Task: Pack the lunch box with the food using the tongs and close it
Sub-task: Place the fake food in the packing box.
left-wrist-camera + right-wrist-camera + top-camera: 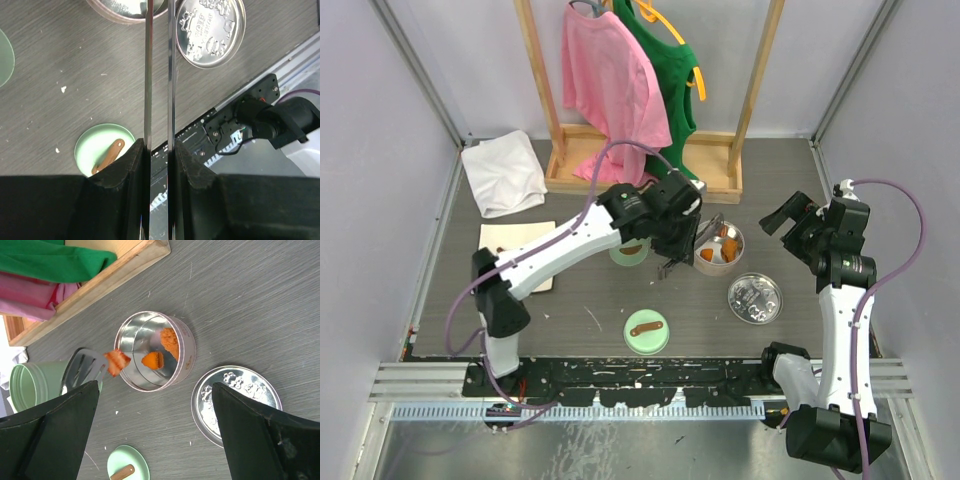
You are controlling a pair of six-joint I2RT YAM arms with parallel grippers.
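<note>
Tongs, clenched by the left gripper, are holding food at the lunch box rim. Right gripper is hanging released.

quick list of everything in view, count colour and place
lunch box: one, silver tin, open, table centre
food: three pieces seen; two orange in the tin, one reddish in the tongs' tips
tongs: one, metal, tips at the tin
silver lid: one, beside the tin
cup: one, pale green, by the tongs
green lid: one, brown handle, near edge
cloth: one, white, far left
shirts: two, pink and green, on wooden rack
left claw: shut on tongs
right claw: open, right side
</note>
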